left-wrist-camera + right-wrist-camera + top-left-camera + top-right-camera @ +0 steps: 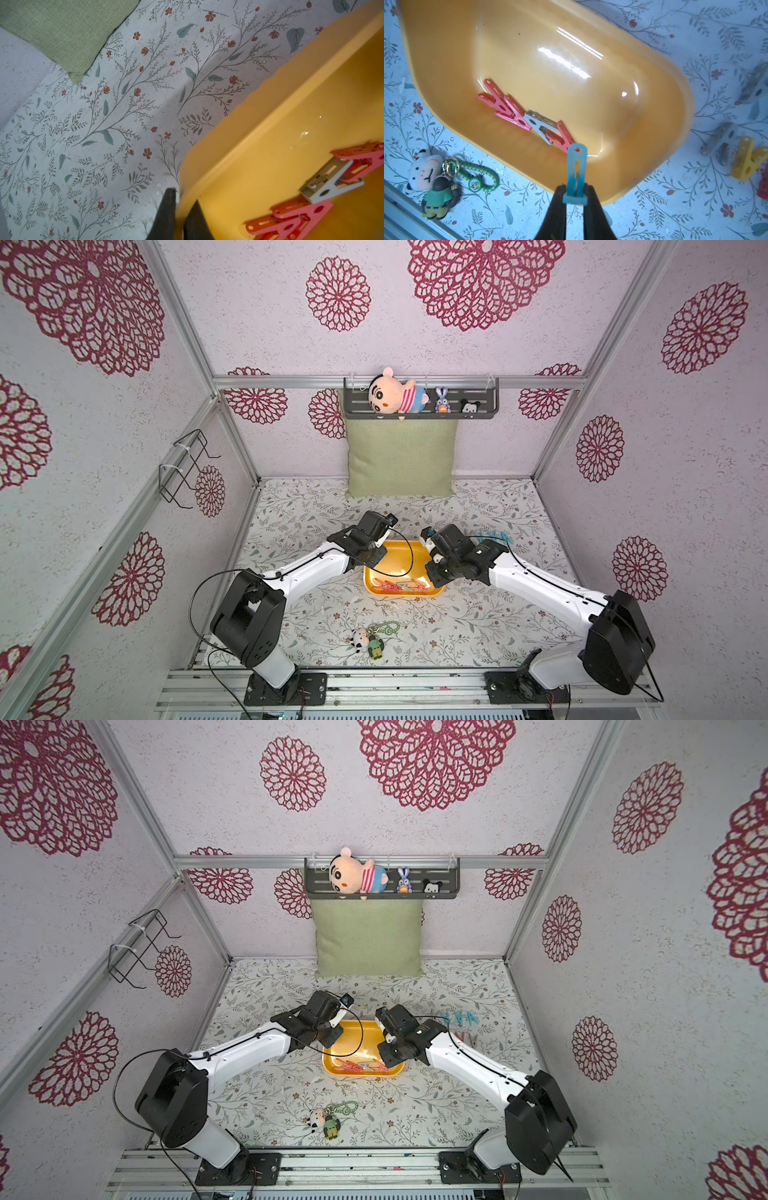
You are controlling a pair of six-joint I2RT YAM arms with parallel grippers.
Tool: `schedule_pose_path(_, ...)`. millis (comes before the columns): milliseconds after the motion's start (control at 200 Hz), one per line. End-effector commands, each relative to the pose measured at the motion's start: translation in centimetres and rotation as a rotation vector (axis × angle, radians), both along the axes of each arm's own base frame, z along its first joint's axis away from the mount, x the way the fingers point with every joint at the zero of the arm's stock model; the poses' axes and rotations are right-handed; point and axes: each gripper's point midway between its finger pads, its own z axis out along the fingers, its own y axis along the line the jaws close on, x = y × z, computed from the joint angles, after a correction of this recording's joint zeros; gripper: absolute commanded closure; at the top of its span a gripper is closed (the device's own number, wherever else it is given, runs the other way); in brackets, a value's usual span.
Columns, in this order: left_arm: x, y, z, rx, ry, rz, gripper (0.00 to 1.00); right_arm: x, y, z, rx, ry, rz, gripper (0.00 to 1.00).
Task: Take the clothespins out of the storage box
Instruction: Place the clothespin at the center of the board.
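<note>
Table [104, 145]: box [446, 52] holds four clothespins [508, 110]; left jaws pinch rim [228, 128], right jaws blue clothespin [576, 172].

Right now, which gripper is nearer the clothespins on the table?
Right. The right gripper, holding a teal clothespin, is at the storage box's end beside those clothespins; the left gripper clamps the opposite rim.

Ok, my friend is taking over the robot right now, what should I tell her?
Left gripper: shut on the storage box rim.
Right gripper: shut on a teal clothespin.
Done: several clothespins lie on the table beside the box.
Left to do: put the teal one down, then take out three red clothespins and one grey clothespin lying in the box.
</note>
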Motion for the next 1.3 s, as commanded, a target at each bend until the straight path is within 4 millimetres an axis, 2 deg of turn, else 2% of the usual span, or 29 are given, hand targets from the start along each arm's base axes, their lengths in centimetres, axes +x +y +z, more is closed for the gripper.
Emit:
schedule_pose_path(0, -0.1, 0.0, -0.6, 0.044, 0.007, -0.01, 1.0, -0.6, -0.9, 1.5, 0.056, 0.01, -0.054, 0.86)
schedule_pose_path(155, 0.0, -0.1, -0.6, 0.044, 0.011, -0.012, 1.0, -1.4, -3.5, 1.8, 0.043, 0.029, -0.139, 0.85)
schedule_pose_path(385, -0.2, -0.2, -0.5, 0.036, 0.016, -0.015, 1.0, -1.7, -7.8, 0.9, -0.005, 0.083, -0.285, 0.84)
schedule_pose_path(600, -0.1, -0.1, -0.4, 0.038, 0.012, -0.013, 1.0, -1.5, -11.3, -2.1, -0.13, 0.175, -0.369, 0.83)
schedule_pose_path(876, -0.1, -0.1, -0.3, 0.039, 0.01, -0.014, 1.0, 0.0, -13.2, -6.1, -0.234, 0.262, -0.369, 0.83)
schedule_pose_path(1071, -0.1, -0.1, -0.2, 0.038, 0.006, -0.012, 1.0, 1.0, -14.4, -7.5, -0.336, 0.299, -0.368, 0.82)
schedule_pose_path(1296, -0.1, 0.0, -0.1, 0.039, 0.002, -0.012, 1.0, 1.6, -14.6, -9.2, -0.364, 0.338, -0.357, 0.82)
